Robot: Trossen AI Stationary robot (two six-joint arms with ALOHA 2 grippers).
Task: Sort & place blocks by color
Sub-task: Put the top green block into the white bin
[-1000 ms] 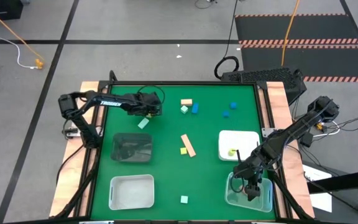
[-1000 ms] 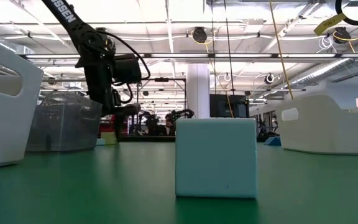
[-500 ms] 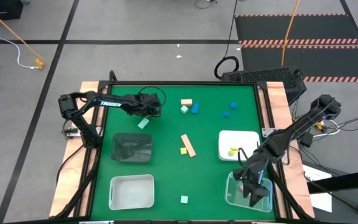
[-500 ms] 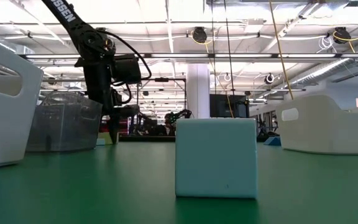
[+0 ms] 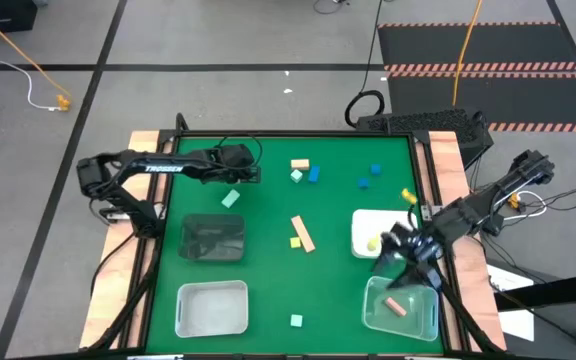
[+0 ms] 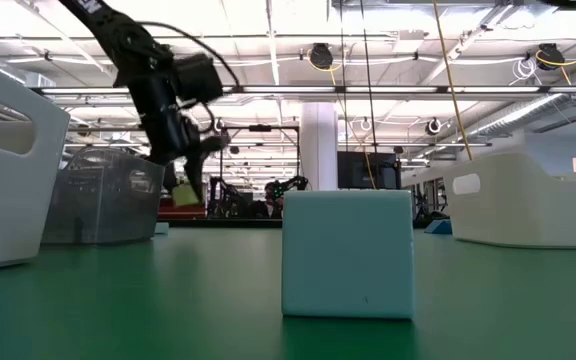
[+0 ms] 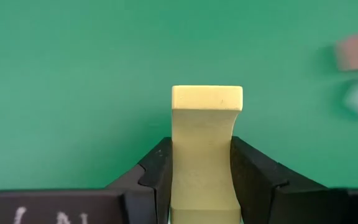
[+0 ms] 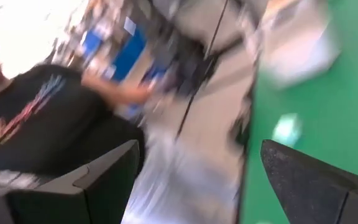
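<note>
Floor: grey concrete (image 5: 218, 95) marked with dark lines around the table.
Mats: black mats edged in red-and-white hazard stripes (image 5: 478, 42) at 1 o'clock from the table.
Cables: an orange cable (image 5: 13, 45) at 10 o'clock, a white one (image 5: 30, 85) beside it.
Ceiling: low view shows rows of bright strip lights (image 6: 298, 45) and hanging cords.
Pillar: a white column (image 6: 320, 135) at room centre.
Person: dark printed shirt (image 8: 36, 130) in the right wrist view.
</note>
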